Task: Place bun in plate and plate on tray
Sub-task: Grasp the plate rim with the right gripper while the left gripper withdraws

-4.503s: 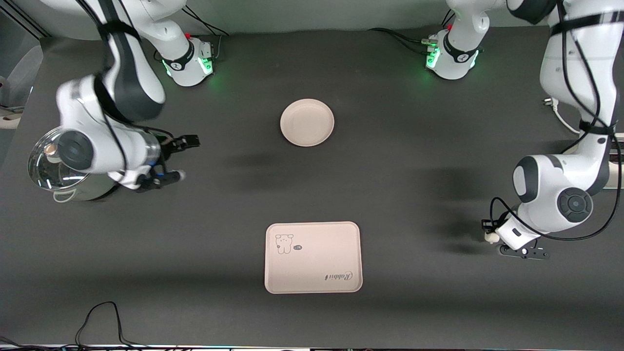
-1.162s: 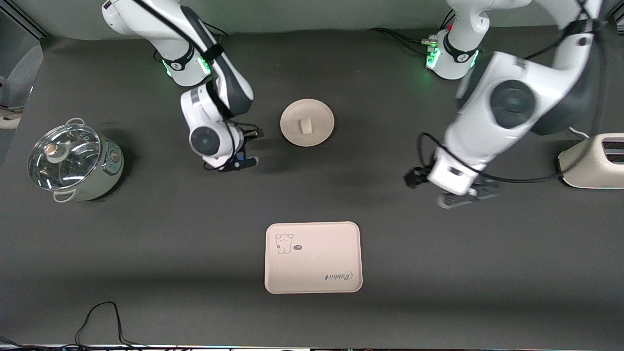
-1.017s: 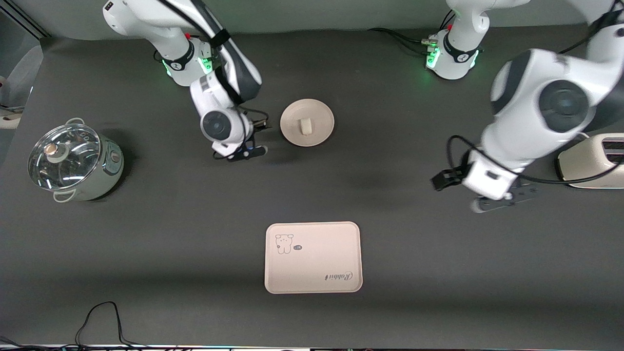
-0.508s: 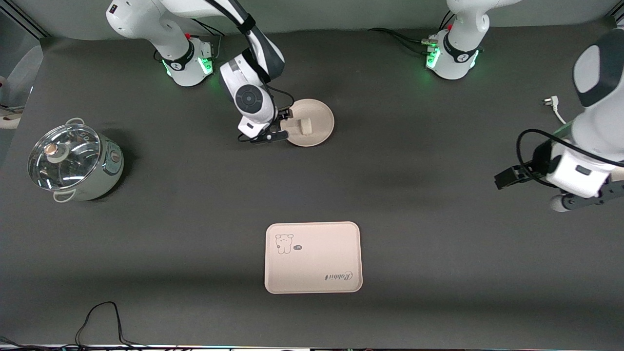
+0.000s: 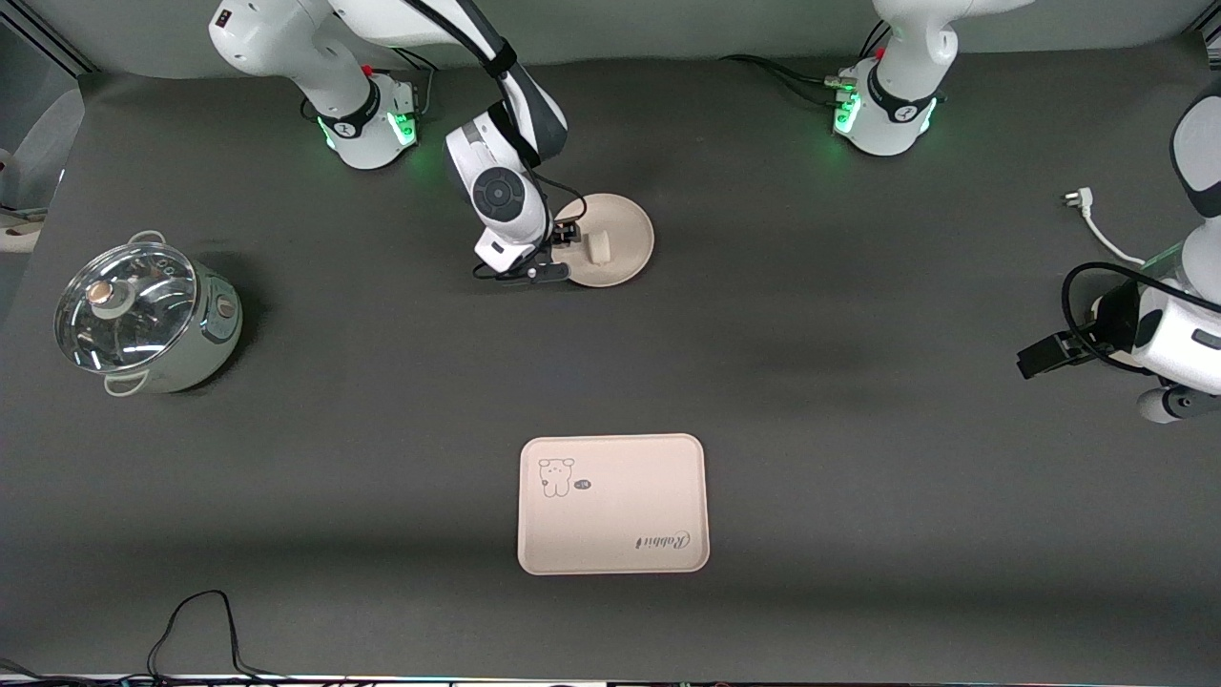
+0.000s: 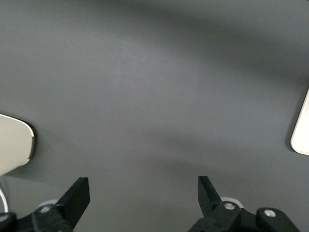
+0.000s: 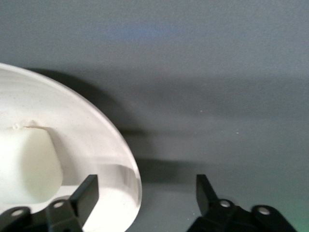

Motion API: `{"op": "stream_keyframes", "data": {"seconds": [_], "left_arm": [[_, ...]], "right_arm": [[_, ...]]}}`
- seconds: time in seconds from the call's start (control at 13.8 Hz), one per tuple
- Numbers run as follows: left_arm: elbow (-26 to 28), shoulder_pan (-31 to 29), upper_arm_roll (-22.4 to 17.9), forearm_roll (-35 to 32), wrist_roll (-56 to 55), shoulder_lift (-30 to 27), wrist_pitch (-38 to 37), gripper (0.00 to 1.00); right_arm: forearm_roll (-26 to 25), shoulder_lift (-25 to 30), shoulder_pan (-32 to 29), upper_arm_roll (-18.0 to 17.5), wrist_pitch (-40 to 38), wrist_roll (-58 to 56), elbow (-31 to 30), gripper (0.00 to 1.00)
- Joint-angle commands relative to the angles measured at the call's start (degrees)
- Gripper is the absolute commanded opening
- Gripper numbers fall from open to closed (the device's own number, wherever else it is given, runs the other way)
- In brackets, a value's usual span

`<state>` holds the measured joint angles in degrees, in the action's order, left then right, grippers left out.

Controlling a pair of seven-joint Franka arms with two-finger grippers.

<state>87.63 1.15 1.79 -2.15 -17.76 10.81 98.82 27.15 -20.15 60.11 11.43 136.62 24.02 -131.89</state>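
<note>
The bun [image 5: 600, 247] lies inside the round plate [image 5: 630, 250], which sits on the table toward the robots' bases. My right gripper [image 5: 556, 253] is down at the plate's edge on the right arm's side, open. In the right wrist view the plate's rim [image 7: 129, 166] runs between the right gripper's [image 7: 145, 193] two fingers, one over the dish and one outside it, with the bun [image 7: 29, 164] beside them. The tray [image 5: 612, 504] lies empty, nearer to the front camera than the plate. My left gripper [image 5: 1097, 380] hangs open and empty over the left arm's end of the table [image 6: 143, 195].
A white pot with a glass lid [image 5: 143, 315] stands at the right arm's end of the table. A white cable with a plug [image 5: 1087, 215] lies near the left arm. A black cable [image 5: 191, 620] loops at the front edge.
My right gripper has moved from near the pot down to the plate's rim, and its fingers have narrowed a little. The left arm has swung away toward its own end of the table.
</note>
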Motion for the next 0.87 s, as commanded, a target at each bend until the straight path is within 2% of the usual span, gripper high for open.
{"op": "stream_keyframes", "data": {"seconds": [0.0, 0.44, 0.58, 0.8], "left_arm": [[0.2, 5.6, -5.5, 1.9, 2.0, -1.5, -0.9, 1.0], [0.4, 4.6, -5.5, 2.3, 7.6, -2.2, -2.1, 1.0], [0.0, 4.7, -5.3, 3.1, 7.6, -2.3, -1.7, 1.0], [0.1, 4.7, -5.7, 5.0, 10.8, -2.2, -1.2, 1.0]], "right_arm": [[1.8, -1.0, 1.6, 0.4, 2.2, 1.1, 0.5, 0.63], [1.8, -1.5, 2.7, 0.3, 3.7, 4.2, 0.5, 0.13], [1.8, -1.7, 3.9, 0.3, 4.1, 5.5, 0.5, 0.03], [1.8, -1.6, 3.6, 0.4, 3.9, 5.5, 0.5, 0.0]]}}
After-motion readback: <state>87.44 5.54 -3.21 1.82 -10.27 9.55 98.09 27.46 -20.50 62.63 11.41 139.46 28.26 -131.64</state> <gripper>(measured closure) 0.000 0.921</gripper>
